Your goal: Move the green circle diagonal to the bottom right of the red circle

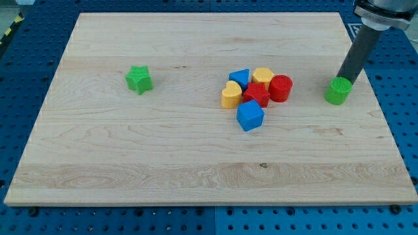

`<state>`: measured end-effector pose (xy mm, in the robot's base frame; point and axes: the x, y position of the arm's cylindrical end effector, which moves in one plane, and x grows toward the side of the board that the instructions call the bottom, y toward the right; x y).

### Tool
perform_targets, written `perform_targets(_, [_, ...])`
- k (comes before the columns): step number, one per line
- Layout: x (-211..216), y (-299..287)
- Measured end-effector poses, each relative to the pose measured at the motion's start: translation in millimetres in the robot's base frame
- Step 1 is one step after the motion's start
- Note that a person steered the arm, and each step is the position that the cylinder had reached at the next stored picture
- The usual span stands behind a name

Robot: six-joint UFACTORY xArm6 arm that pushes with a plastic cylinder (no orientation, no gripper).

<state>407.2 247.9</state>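
The green circle stands near the board's right edge. The red circle is to its left, at the right end of a cluster in the board's middle. My tip rests at the green circle's upper right side, touching it or nearly so. The dark rod rises from there toward the view's top right corner. The green circle lies level with the red circle, some way to its right.
The cluster also holds a blue triangle, a yellow hexagon, a yellow heart, a red star and a blue cube. A green star sits alone at the left. The wooden board lies on a blue perforated table.
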Motion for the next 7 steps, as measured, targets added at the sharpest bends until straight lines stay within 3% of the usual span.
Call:
perform_targets(4, [28, 2])
perform_targets(5, [28, 35])
perform_targets(7, [43, -25])
